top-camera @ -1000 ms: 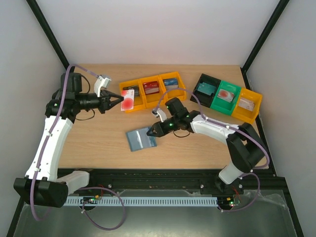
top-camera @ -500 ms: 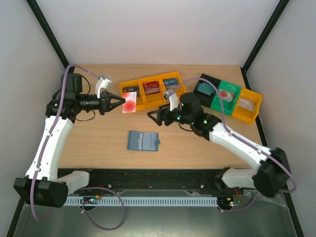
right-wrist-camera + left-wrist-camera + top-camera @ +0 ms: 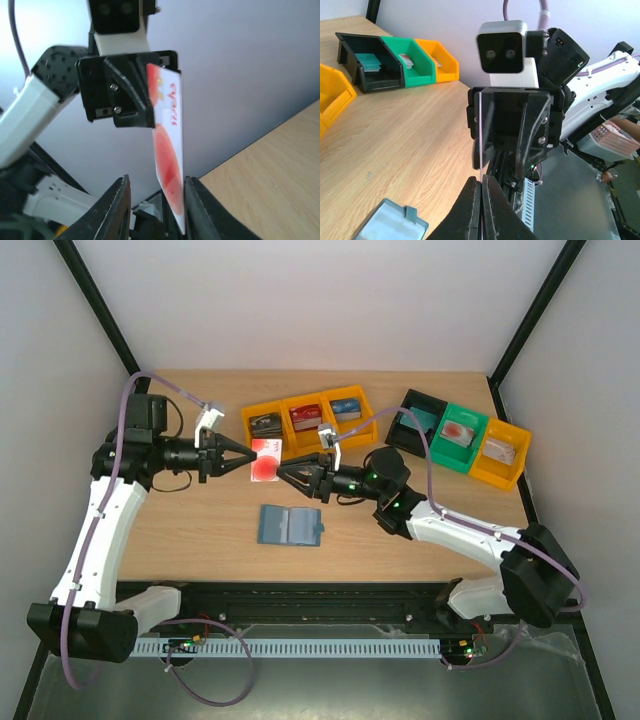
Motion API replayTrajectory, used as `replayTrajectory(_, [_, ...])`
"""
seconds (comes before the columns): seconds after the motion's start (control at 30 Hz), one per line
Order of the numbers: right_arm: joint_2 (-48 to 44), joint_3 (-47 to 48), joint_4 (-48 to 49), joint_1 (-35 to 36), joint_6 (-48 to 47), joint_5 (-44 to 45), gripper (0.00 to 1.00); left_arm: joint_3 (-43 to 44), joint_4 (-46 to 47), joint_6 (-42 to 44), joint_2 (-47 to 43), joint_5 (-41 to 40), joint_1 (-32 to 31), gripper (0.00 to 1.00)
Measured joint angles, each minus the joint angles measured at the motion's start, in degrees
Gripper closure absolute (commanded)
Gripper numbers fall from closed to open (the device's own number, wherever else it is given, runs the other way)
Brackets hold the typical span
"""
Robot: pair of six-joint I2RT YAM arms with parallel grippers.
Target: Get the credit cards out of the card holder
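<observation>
Top view: 2 arms, 2 claws, 1 credit card (image 3: 265,458) up in the air, 1 card holder (image 3: 290,525), 6 bins. Left claw (image 3: 246,459) pressed tight on the card's left end. Right claw (image 3: 284,473) at the card's right end, tips just beside it. Card over the mid table (image 3: 200,540), just in front of 3 joined yellow bins (image 3: 300,400), red-spot side showing to this camera. Holder flat on the wood, spread like a book, long side running left-right, nearer the arm bases than the card. Off to the right, 1 black bin (image 3: 420,397), 1 green bin (image 3: 472,412), 1 orange bin (image 3: 518,432), in a row, side by side. Flat thing in each of the 6.

Left wrist view: card seen edge-on, just a thin line, pinched betw. the 2 left fingers. Right claw straight ahead. 1 corner of the holder at bottom left.

Right wrist view: 1 card, red and white, long side running from left claw down to right claw. Right fingers (image 3: 120,210) spread, 1 each side of the card's end, gap on one side, not squeezing.
</observation>
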Motion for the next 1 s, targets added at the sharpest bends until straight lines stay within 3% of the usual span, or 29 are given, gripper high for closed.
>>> replayTrajectory(0.07, [0.6, 0.3, 1.7, 0.7, 1.0, -0.9, 0.97, 0.0, 0.0, 0.0, 0.0, 0.5, 0.0, 0.98])
replayTrajectory(0.3, [0.9, 1.5, 0.0, 0.9, 0.2, -1.2, 0.98, -0.2, -0.1, 0.2, -0.4, 2.2, 0.0, 0.97])
replayTrajectory(0.33, [0.8, 2.1, -1.7, 0.9, -0.8, -1.1, 0.98, -0.4, -0.1, 0.3, -0.5, 2.2, 0.0, 0.86])
replayTrajectory(0.37, [0.5, 2.6, -3.5, 0.9, -2.0, -1.0, 0.98, -0.5, -0.1, 0.4, -0.5, 2.2, 0.1, 0.61])
replayTrajectory(0.4, [0.2, 3.6, -6.1, 1.0, -3.5, -0.9, 0.98, -0.5, 0.0, 0.6, -0.5, 2.1, 0.2, 0.44])
replayTrajectory(0.43, [-0.1, 4.5, -8.4, 1.0, -5.3, -0.8, 0.98, -0.6, -0.1, 0.9, -0.5, 1.8, 0.2, 0.36])
replayTrajectory(0.6, [-2.1, 11.7, -25.0, 1.0, -17.5, -0.9, 0.98, -0.7, -2.2, 3.4, -0.5, -0.6, 0.2, 0.29])
replayTrajectory(0.8, [-2.3, 16.8, -45.3, 1.0, -30.5, -5.3, 0.98, -0.9, -5.6, 8.8, -0.5, -5.9, -2.8, 0.33])
replayTrajectory(1.0, [-0.3, 19.3, -58.6, 1.7, -38.4, -7.7, 0.98, -1.2, -7.7, 12.3, 0.2, -10.3, -8.5, 0.81])
